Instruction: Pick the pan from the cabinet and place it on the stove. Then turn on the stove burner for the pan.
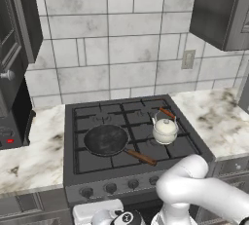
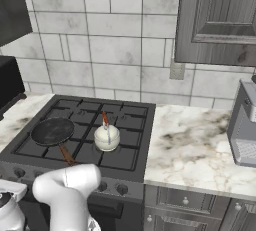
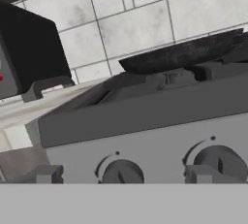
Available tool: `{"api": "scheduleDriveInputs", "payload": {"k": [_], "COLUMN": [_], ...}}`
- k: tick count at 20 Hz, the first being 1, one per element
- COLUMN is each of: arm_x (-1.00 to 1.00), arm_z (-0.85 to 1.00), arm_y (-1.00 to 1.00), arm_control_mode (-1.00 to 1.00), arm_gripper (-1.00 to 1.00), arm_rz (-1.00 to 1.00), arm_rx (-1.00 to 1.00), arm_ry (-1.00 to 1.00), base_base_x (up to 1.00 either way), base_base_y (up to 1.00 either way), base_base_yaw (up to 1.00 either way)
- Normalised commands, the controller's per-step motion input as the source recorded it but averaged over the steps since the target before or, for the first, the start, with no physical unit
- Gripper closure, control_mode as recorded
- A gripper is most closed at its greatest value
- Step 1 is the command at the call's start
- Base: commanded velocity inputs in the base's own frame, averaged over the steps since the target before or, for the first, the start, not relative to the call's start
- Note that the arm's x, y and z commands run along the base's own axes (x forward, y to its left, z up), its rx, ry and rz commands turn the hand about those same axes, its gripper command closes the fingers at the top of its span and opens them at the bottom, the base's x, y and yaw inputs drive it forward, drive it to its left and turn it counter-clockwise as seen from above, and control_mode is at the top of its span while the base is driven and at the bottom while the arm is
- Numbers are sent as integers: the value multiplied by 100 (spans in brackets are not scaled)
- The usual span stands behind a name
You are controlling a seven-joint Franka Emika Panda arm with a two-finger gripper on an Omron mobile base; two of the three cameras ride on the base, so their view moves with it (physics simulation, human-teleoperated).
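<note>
The white arm (image 1: 194, 190) bends low, elbow raised and forearm folded down. In the hand view the gripper (image 3: 121, 177) points level, its fingertips (image 3: 46, 174) spread wide, holding nothing

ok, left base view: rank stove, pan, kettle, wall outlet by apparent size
1. stove
2. pan, counting its wooden handle
3. kettle
4. wall outlet, smallest, though it sits farther back on the tiles, so its true size against the kettle is unsure.

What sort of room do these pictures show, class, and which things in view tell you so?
A home kitchen, computer-rendered: a black gas stove with a pan and a white kettle on its grates, marble-look countertops, and a tiled wall behind.
</note>
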Motion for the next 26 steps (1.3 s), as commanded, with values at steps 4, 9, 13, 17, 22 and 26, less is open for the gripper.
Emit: {"api": "scheduleDriveInputs", "payload": {"k": [4,9,13,17,22,26], "arm_x": [12,11,12,16,15,8], "arm_z": [-33,-37,-23,-14,-23,-36], "arm_y": [2,5,3,0,0,0], "arm_control_mode": [-100,-100,-100,-100,-100,-100], "arm_gripper": [-100,-100,-100,-100,-100,-100], "arm_rz": [-4,-2,-2,-2,-1,0], "arm_rx": [11,11,13,15,14,15], "arm_ry": [0,0,0,0,0,0], "base_base_x": [0,0,0,0,0,0], "base_base_y": [0,0,0,0,0,0], "base_base_yaw": [0,0,0,0,0,0]}}
